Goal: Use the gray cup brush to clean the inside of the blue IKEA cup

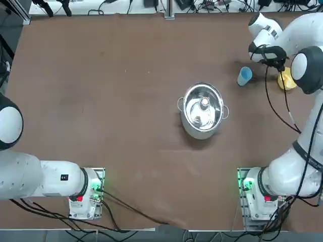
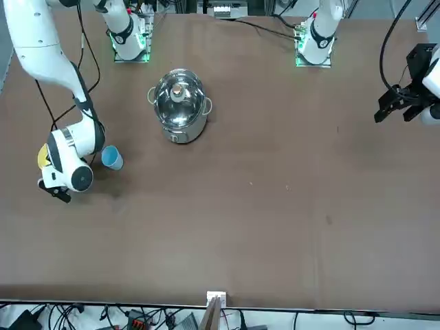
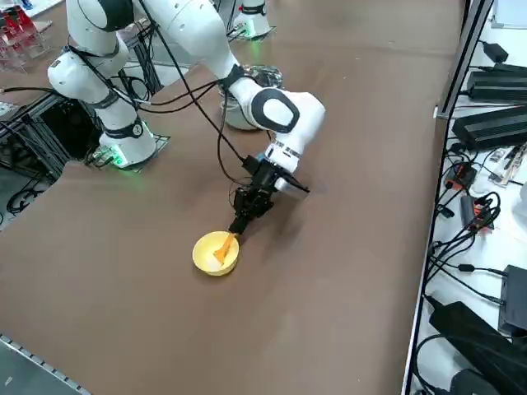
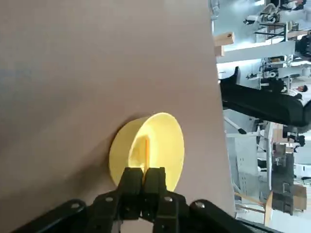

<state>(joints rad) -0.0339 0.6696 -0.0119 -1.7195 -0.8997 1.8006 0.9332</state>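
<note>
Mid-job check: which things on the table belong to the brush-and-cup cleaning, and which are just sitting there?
Belongs to the job:
- gray cup brush, orange handle standing in the yellow cup
- blue IKEA cup, on the table next to the right arm
- right pincer, fingers together at the yellow cup's rim, on the brush handle
- yellow cup, holds the brush

Just sitting there:
- steel pot, mid-table

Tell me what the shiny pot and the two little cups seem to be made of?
The pot looks like polished steel: mirror-bright, with reflections inside. The blue cup and the yellow cup look like matte plastic: flat, even color without glare. The yellow one holds a thin orange brush handle, probably plastic too. The right gripper has its jaws shut on that handle.
</note>
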